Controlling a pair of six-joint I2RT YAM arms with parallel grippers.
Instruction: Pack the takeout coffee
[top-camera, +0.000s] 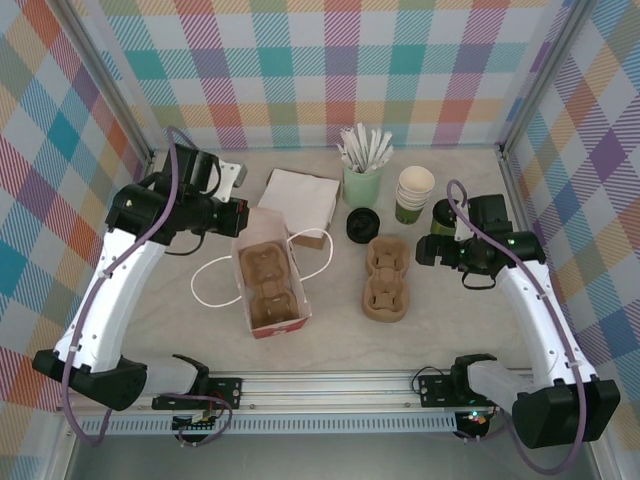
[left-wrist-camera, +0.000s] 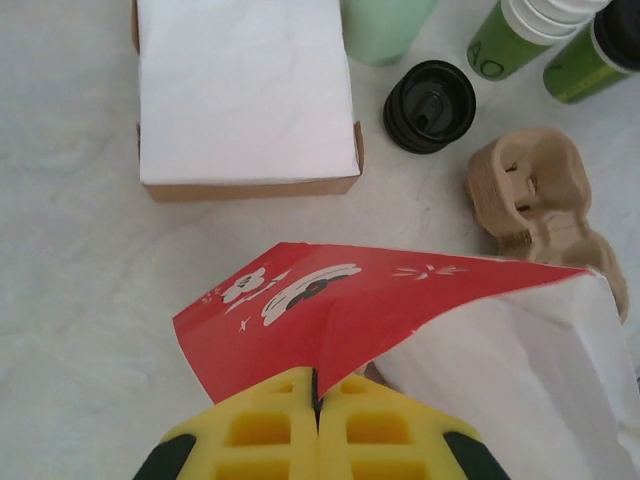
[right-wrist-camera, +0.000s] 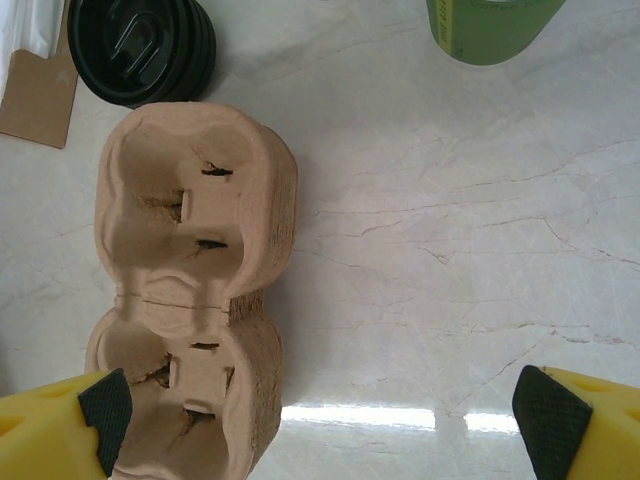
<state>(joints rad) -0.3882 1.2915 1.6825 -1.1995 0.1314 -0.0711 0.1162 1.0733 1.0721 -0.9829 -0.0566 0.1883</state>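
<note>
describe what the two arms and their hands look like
The left arm and right arm have white tube-like links between black joints, each trailed by a mauve-grey cable. The left hand and right hand have bright yellow fingers with waffle-grid recesses and black pads.

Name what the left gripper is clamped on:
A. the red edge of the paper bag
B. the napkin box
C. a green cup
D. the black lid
A: in the left wrist view the left gripper is shut, with the red edge of the bag pinched between its yellow fingers.
</note>
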